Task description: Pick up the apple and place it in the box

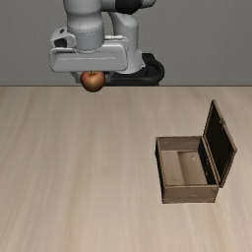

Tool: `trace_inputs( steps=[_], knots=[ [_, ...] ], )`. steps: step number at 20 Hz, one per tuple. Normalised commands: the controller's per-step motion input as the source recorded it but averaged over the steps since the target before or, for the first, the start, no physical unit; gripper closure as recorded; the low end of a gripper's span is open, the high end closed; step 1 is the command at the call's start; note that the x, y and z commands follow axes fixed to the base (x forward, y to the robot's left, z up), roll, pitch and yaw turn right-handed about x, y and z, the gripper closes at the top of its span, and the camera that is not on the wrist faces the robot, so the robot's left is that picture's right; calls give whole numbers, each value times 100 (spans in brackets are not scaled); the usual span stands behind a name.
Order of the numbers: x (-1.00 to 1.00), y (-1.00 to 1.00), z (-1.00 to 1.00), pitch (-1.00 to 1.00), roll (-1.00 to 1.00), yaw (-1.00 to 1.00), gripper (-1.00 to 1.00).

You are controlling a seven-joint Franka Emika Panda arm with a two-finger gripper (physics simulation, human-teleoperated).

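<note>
Exterior view suggests the main risk is the carry: with a weak hold the apple (92, 81) could slip and roll across the counter (79, 167), or clip the raised lid (220, 143) of the wooden box (185, 169). The apple sits between the jaws, well apart from the box; they are clamped on it.

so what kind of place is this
Probably a simulated tabletop test bench: a plain wooden table, a bare grey wall behind it, plus a robot arm, an apple and an open box.
</note>
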Motion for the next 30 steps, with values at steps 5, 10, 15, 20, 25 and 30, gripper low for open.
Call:
trace_inputs(
  steps=[5, 10, 15, 20, 25, 30],
  knots=[
    [0, 100, 0, 0, 0, 0, 100],
    [0, 100, 0, 0, 0, 0, 100],
    [0, 100, 0, 0, 0, 0, 100],
    [0, 100, 0, 0, 0, 0, 100],
    [100, 0, 0, 0, 0, 0, 100],
    [60, 0, 0, 0, 0, 0, -100]
  ],
)
